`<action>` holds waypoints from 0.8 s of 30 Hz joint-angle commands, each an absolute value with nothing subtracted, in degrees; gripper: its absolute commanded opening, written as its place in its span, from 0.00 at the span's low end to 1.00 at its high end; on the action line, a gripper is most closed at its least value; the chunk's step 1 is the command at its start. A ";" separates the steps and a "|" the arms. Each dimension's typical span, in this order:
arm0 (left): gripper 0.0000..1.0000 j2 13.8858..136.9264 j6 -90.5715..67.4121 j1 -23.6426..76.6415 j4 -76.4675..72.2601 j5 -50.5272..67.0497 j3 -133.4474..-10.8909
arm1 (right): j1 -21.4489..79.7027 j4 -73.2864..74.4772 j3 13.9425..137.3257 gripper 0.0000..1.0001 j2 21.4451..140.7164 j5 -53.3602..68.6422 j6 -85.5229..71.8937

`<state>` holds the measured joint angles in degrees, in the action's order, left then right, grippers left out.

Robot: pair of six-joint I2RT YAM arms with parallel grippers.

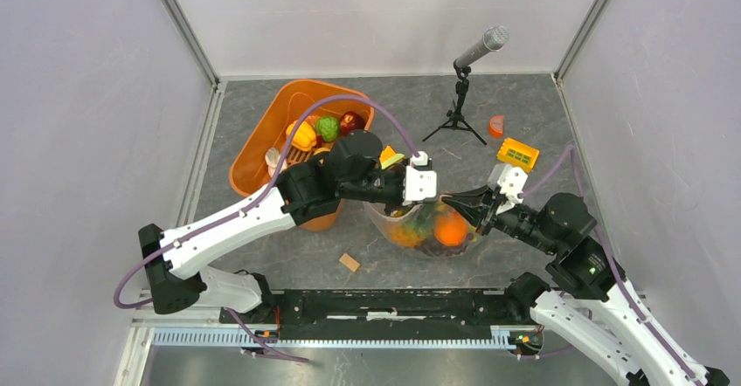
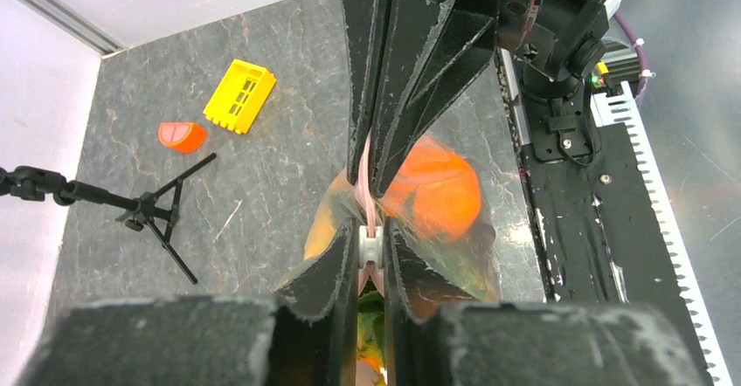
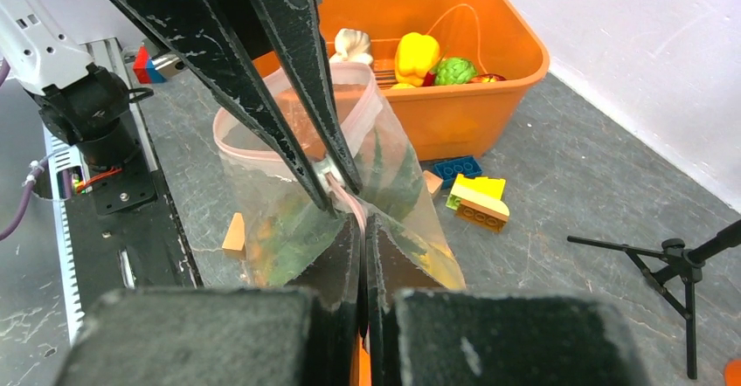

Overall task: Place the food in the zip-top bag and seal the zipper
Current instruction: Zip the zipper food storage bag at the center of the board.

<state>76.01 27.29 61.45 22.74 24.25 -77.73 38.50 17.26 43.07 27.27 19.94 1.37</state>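
Note:
The clear zip-top bag (image 1: 409,229) stands between both arms, with an orange toy fruit (image 1: 450,227) and green and yellow food inside. My left gripper (image 2: 373,233) is shut on the white slider (image 2: 371,246) of the pink zipper. My right gripper (image 3: 363,222) is shut on the pink zipper strip (image 3: 349,201) just beyond it, tip to tip with the left one. Behind the left fingers the bag's mouth (image 3: 288,155) stands open. A yellow pepper (image 3: 417,54), a green piece (image 3: 454,70) and a red piece (image 3: 486,78) lie in the orange tub (image 3: 489,106).
A microphone on a small tripod (image 1: 456,106) stands behind the bag. A yellow block (image 1: 517,153) and an orange slice (image 1: 495,126) lie at the back right. Building blocks (image 3: 476,201) lie beside the bag and a wooden block (image 1: 349,262) in front.

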 commanded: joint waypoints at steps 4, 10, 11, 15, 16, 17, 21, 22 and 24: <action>0.02 73.27 30.30 60.26 27.37 24.78 -79.16 | 38.41 13.36 44.99 0.00 24.82 12.40 1.29; 0.02 67.81 29.31 58.34 27.25 22.04 -75.09 | 38.41 15.98 45.75 0.00 25.31 3.36 0.09; 0.02 66.72 29.15 57.87 27.40 21.38 -74.60 | 38.41 16.30 45.72 0.00 25.35 2.11 0.09; 0.02 63.65 28.32 55.54 28.20 20.89 -71.99 | 38.41 15.80 45.01 0.00 24.53 0.35 -1.96; 0.02 63.11 28.21 55.17 28.51 20.71 -71.54 | 38.43 15.72 44.91 0.00 24.49 0.35 -2.07; 0.02 62.69 28.02 54.92 28.82 20.47 -71.10 | 38.41 15.68 44.91 0.00 24.44 0.35 -2.17; 0.02 60.81 27.19 53.89 29.63 18.93 -69.27 | 38.41 16.01 44.92 0.00 24.26 -1.63 -2.31; 0.02 60.01 27.22 53.70 30.02 17.50 -68.83 | 38.42 16.17 44.96 0.00 24.11 -2.52 -2.41; 0.02 58.52 27.07 53.11 30.55 15.43 -67.77 | 38.41 16.68 44.93 0.00 23.70 -4.11 -2.70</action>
